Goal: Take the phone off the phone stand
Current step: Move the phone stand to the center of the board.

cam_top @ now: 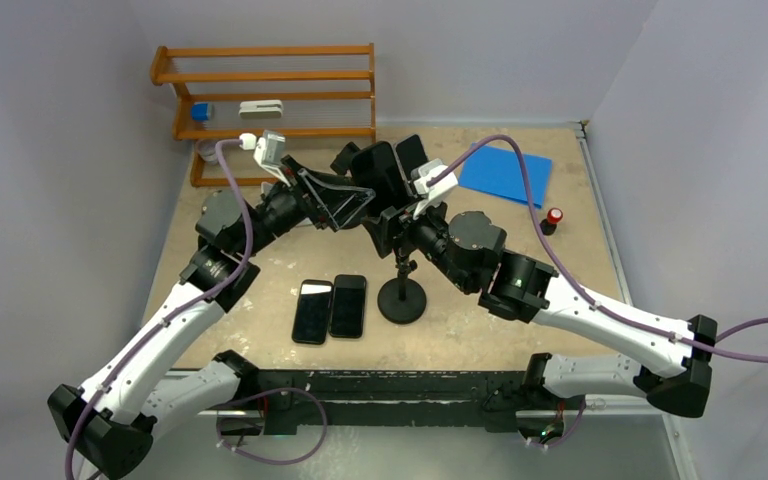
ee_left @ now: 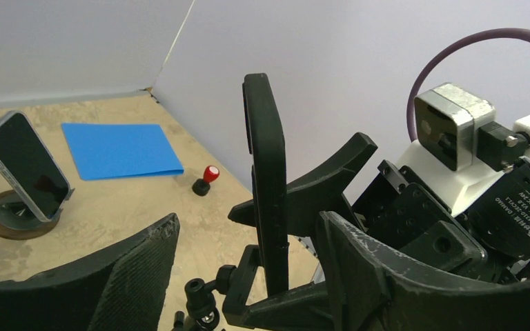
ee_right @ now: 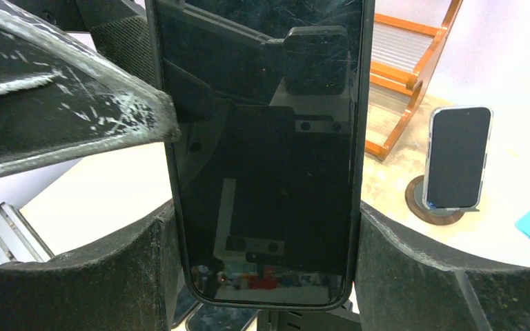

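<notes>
A black phone (ee_right: 262, 158) stands upright above the phone stand (cam_top: 401, 298), a black pole on a round base. My right gripper (ee_right: 266, 214) is shut on the phone across its width, with a pad against each long edge. The stand's cradle (ee_right: 303, 321) shows just under the phone's bottom edge. I cannot tell whether the phone still rests in it. In the left wrist view the phone (ee_left: 266, 172) is edge-on between the fingers of my left gripper (ee_left: 248, 227), which is open. There is a wide gap on its left side. The clamp (ee_left: 243, 283) sits beside the phone's lower part.
Two dark phones (cam_top: 312, 311) (cam_top: 348, 306) lie flat left of the stand's base. Another phone leans on a round wooden stand (ee_left: 14, 214) at the back. Also there are a blue sheet (cam_top: 506, 173), a small red-topped object (cam_top: 553, 217) and a wooden rack (cam_top: 265, 100).
</notes>
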`<state>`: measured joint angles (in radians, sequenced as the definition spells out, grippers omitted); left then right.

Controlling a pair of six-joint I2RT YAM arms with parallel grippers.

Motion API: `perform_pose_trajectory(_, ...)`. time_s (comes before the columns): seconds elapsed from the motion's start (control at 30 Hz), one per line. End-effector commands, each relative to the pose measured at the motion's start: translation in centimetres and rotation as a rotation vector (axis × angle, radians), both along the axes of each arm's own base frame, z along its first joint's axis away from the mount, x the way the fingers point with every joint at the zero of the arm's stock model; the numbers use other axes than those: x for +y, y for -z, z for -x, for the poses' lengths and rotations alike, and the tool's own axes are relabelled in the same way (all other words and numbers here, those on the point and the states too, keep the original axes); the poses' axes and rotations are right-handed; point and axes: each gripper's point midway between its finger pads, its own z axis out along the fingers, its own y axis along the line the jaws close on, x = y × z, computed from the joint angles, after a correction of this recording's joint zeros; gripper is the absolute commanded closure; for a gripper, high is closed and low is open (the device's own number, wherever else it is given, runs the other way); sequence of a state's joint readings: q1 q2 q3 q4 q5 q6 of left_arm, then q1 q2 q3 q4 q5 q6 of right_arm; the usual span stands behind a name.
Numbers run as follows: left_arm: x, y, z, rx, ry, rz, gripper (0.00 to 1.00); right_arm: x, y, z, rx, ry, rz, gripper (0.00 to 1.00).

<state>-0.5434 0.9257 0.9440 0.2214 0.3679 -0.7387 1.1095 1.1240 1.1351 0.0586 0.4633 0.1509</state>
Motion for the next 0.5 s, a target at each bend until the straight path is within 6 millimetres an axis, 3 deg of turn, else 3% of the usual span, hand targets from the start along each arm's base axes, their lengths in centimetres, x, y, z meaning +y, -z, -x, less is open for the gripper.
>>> perform_pose_trajectory(0.0,-0.3,-2.6,0.7,-0.037,0.047,0.047,0.32,-1.0,-6.6,-0.4,-0.080,0.048,-0.192,1.00)
perform_pose_trajectory(0.47,-1.6,-1.3,-0.2,0.049,0.090,0.029,0.53,-0.5,-5.7,-0.7,-0.055,0.058,-0.168,1.00)
